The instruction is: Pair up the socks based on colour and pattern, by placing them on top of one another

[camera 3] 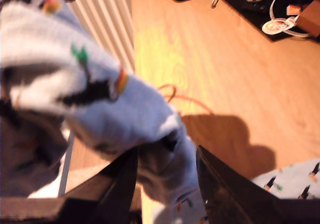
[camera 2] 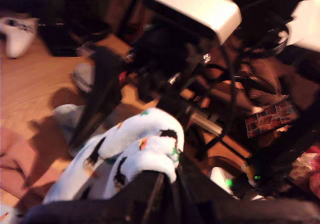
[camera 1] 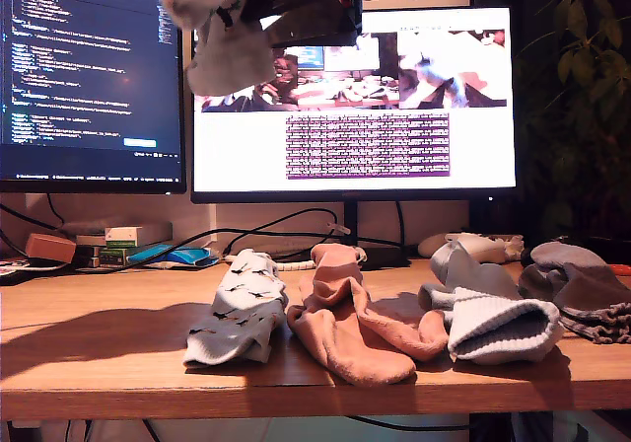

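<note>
Exterior view, writing: the two monitors show code and text lines, too small to read; the small boxes at the exterior view's left carry no legible label.
Exterior view, lifted sock: a printed sock hangs high at the top of the view, in front of the screens, its long axis running down; dark arm parts sit just beside it, and which arm they belong to cannot be told here.
Exterior view, wooden desk: a second printed sock lies with its long axis running from the front edge towards the monitors; just beside it, towards the exterior view's right, the salmon-pink socks lie crumpled, then the ribbed pale socks, then the grey-taupe socks. A white controller lies behind them.
First wrist view: my first gripper is clamped on the lifted sock, whose printed fabric bulges just above the dark fingers. No writing is readable.
Second wrist view: my second gripper has its fingers pinching a fold of the same sock between them; the sock on the desk shows below.
</note>
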